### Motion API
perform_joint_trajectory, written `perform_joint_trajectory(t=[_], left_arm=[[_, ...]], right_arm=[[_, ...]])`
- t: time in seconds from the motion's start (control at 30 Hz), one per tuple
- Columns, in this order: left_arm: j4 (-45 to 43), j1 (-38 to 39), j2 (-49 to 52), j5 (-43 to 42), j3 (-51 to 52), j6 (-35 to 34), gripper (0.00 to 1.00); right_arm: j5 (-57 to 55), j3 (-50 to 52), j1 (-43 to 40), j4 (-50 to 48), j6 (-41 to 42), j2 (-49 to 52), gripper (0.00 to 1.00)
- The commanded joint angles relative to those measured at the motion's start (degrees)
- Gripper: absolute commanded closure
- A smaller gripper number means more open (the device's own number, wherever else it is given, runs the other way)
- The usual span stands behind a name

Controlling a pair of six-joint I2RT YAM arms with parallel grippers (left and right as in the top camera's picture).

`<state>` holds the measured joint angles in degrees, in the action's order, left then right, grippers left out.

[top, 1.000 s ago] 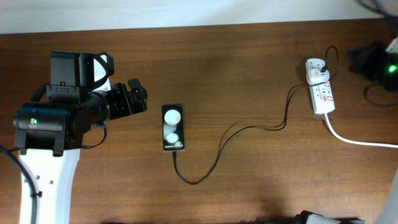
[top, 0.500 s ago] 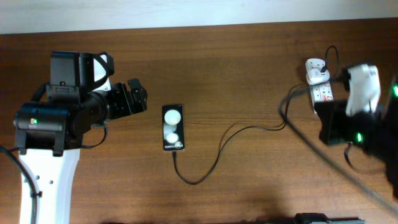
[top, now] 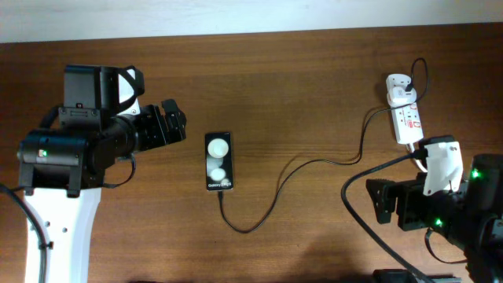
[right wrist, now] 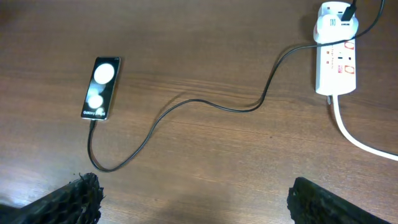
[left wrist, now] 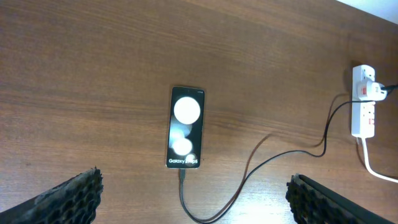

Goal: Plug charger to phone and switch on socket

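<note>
Right gripper (top: 382, 203), beside the socket (top: 408, 123) half a second ago, now sits farther from it, jaws spread, empty; left gripper (top: 174, 121) likewise released; thin black charger (top: 314, 163) runs from the glossy rectangular phone (top: 219, 161), mid-table (top: 314, 79), to the white oblong socket.

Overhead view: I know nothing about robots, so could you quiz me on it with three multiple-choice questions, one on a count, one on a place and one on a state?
1. White round patches on the small black rectangular smartphone: A one, B two, C four.
2. The white adapter block sits: A on the smartphone, B plugged into the white oblong power strip, C in a tool.
3. The left tool is: A open and empty, B shut on the adapter block, C shut on the smartphone.
Answers: 1 B, two bright circles show on its face. 2 B, the block stands on the strip's end. 3 A, its fingers stand apart around nothing.
</note>
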<state>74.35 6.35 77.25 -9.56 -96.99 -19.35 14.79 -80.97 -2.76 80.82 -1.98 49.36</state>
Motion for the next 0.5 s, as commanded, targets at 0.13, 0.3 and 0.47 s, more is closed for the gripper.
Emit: perform_joint_trajectory(t=[0.13, 0.3, 0.47], left_arm=[[-0.07, -0.11, -0.35, 0.42, -0.42, -0.57, 0.01], [-0.07, -0.11, -0.35, 0.42, -0.42, -0.57, 0.01], [-0.07, -0.11, -0.35, 0.42, -0.42, -0.57, 0.01]], right_arm=[[-1.81, 0.46, 0.5, 0.0, -0.17, 1.53, 0.01], [-1.99, 0.46, 0.5, -0.5, -0.17, 1.53, 0.01], [-2.16, 3.23, 0.5, -10.01, -0.76, -0.85, 0.01]])
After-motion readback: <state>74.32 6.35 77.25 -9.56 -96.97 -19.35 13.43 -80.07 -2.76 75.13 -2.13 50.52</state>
